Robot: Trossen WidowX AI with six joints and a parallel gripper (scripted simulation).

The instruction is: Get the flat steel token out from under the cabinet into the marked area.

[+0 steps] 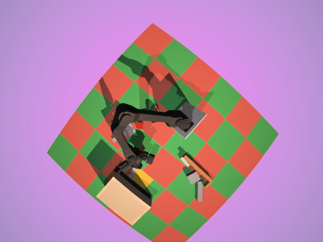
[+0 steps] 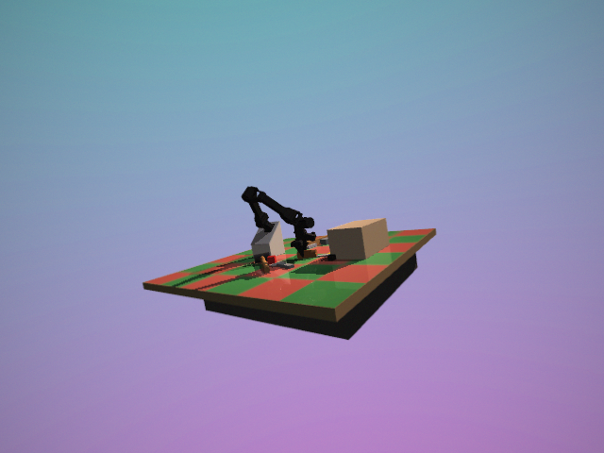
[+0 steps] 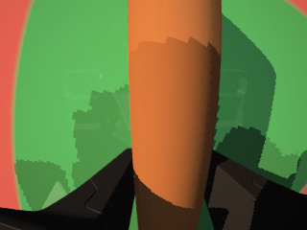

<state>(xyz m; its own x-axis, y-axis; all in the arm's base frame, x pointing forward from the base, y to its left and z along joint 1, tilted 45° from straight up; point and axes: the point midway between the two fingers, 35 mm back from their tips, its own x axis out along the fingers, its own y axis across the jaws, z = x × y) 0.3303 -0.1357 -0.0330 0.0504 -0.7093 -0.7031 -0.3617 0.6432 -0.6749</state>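
Note:
My gripper point(image 1: 135, 162) point(image 2: 300, 253) point(image 3: 167, 156) is shut on an orange handle point(image 3: 175, 105), which runs up the middle of the wrist view between the two dark fingers. The gripper is low, just in front of the tan cabinet point(image 1: 123, 200) point(image 2: 346, 243). The yellow marked area point(image 1: 143, 178) lies in front of the cabinet's dark slotted front point(image 1: 138, 186), beside the gripper. A narrow grey piece point(image 1: 132, 173) shows at its edge; whether it is part of the held tool cannot be told. I cannot make out the token.
A red block point(image 1: 140, 125) point(image 2: 271, 259) and grey pieces point(image 1: 130, 129) lie under the bent arm. An orange bar point(image 1: 199, 170) stands at the right, with grey blocks point(image 1: 193, 177) point(image 1: 199, 191) beside it. The arm rises from a grey slanted block point(image 1: 197, 114) point(image 2: 276, 243).

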